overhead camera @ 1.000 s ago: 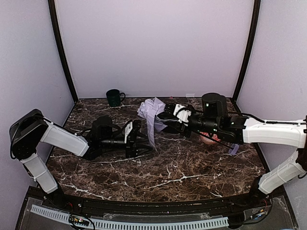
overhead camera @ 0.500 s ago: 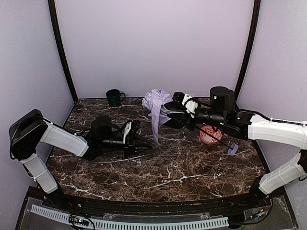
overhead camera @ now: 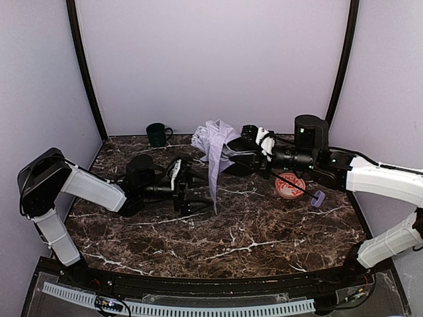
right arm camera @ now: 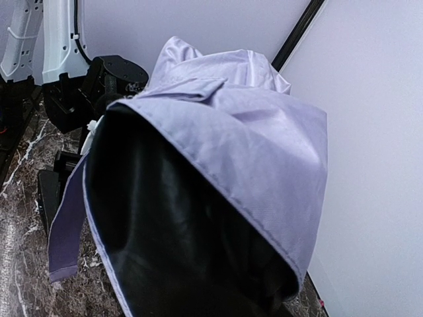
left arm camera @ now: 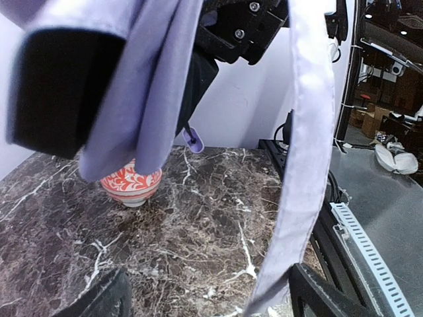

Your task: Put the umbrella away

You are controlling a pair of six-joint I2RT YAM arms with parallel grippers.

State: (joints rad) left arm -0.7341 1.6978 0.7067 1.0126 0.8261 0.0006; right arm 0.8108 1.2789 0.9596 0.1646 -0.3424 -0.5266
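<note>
1. Where the two arms are bolted at the near edge, a white slotted strip [overhead camera: 178, 307] runs along the front lip. Beyond it spreads the table [overhead camera: 264, 251], a dark brown marble-look top veined with white.
2. Low over the middle-left of that top lies the left gripper [overhead camera: 190, 193], pointing toward the right. Its fingers [left arm camera: 99, 300] stand spread wide and grip nothing.
3. Seen from the left wrist, a long fabric strip [left arm camera: 301, 165] hangs down between those fingers, closer to the one at the right of that view. Whether it touches that finger I cannot tell.
4. Just beyond the left gripper, the umbrella [overhead camera: 215, 139] is held clear of the table near the centre rear. Its canopy is crumpled, lavender-white outside and black inside, and the strip droops to the left gripper's fingers.
5. Reaching in from the right, the right gripper [overhead camera: 232, 158] has its jaws pinched on the bunched canopy and carries it. Cloth fills the right wrist view and hides the fingers there.
6. A thin black shaft [overhead camera: 299, 188] slants from the bundle to the right, across a red-patterned bowl [overhead camera: 284, 193], and ends in a small lavender handle [overhead camera: 318, 197] just beside the bowl.
7. Farther back, a dark green mug [overhead camera: 157, 135] stands upright at the rear left, well apart from the umbrella.
8. Pale lavender walls [overhead camera: 211, 59] close three sides, with black posts [overhead camera: 82, 66] at the rear corners.
</note>
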